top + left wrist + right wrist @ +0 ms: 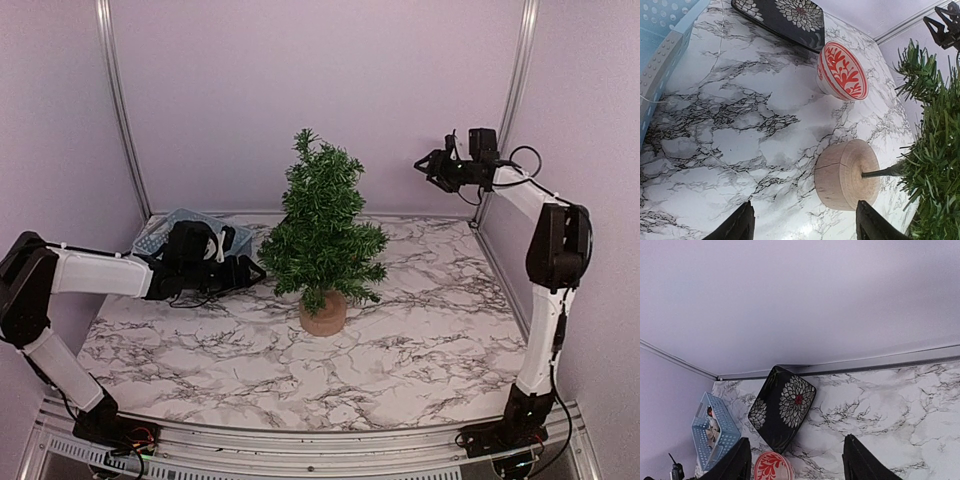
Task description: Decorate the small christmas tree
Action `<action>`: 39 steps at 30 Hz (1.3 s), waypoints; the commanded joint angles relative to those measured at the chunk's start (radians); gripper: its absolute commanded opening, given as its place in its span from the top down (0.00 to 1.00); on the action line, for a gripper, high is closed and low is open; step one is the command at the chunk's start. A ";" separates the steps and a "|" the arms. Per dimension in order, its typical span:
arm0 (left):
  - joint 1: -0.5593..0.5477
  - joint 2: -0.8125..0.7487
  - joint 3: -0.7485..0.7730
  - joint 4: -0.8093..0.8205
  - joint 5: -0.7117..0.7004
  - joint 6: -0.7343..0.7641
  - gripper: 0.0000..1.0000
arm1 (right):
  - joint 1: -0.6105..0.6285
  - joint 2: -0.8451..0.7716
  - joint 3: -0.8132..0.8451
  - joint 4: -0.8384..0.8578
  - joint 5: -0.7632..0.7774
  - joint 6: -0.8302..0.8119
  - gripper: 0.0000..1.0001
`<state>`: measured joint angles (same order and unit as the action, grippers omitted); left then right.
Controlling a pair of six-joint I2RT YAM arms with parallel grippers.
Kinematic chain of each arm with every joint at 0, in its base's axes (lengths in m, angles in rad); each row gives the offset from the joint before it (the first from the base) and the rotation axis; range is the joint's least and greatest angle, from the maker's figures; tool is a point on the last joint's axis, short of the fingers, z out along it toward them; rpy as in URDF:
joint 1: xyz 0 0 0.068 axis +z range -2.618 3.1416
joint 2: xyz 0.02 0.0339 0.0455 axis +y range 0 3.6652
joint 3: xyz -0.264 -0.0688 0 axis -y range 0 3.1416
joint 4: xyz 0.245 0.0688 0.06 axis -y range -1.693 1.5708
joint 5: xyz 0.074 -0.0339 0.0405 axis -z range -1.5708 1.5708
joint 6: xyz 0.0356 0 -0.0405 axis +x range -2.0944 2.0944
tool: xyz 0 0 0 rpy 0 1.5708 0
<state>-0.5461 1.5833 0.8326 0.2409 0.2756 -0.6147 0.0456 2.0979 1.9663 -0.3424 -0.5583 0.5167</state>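
The small christmas tree stands upright mid-table on its round tan stump. My left gripper hovers low just left of the tree, open with nothing between its fingers. In the left wrist view the stump lies just ahead of the right-hand finger, and green branches fill the right edge beyond the left gripper. My right gripper hangs high at the back right, away from the tree. It is open and empty, and the right gripper looks down on the far part of the table.
A blue perforated basket holding small items sits at the back left behind my left arm. A red-and-white patterned bowl and a black flowered square plate lie behind the tree. Walls close in the back and both sides.
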 commanded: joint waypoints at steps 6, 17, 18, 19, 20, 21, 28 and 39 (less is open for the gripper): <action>0.011 -0.139 0.008 -0.138 -0.124 0.071 0.27 | 0.019 0.121 0.382 -0.243 0.012 -0.042 0.36; 0.227 -0.270 -0.016 -0.226 -0.126 0.076 0.20 | -0.016 -0.251 -0.175 0.110 -0.039 -0.029 0.36; 0.257 -0.265 -0.006 -0.227 -0.122 0.088 0.20 | -0.016 -0.278 -0.198 0.119 -0.029 -0.031 0.36; 0.277 -0.253 0.011 -0.236 -0.135 0.108 0.20 | -0.016 -0.302 -0.225 0.141 -0.027 -0.025 0.36; 0.293 -0.237 0.031 -0.254 -0.152 0.125 0.20 | -0.015 -0.321 -0.253 0.157 -0.033 -0.025 0.36; 0.310 -0.216 0.056 -0.275 -0.158 0.139 0.20 | -0.014 -0.338 -0.273 0.157 -0.025 -0.034 0.36; 0.388 -0.044 0.260 -0.358 -0.256 0.229 0.22 | 0.004 -0.481 -0.548 0.252 -0.009 -0.071 0.36; 0.388 0.158 0.511 -0.489 -0.201 0.372 0.34 | 0.059 -0.592 -0.811 0.296 0.001 -0.180 0.37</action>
<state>-0.1570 1.7222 1.3247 -0.1894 0.0296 -0.2939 0.0681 1.5497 1.1484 -0.0753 -0.5686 0.4129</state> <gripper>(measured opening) 0.674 0.631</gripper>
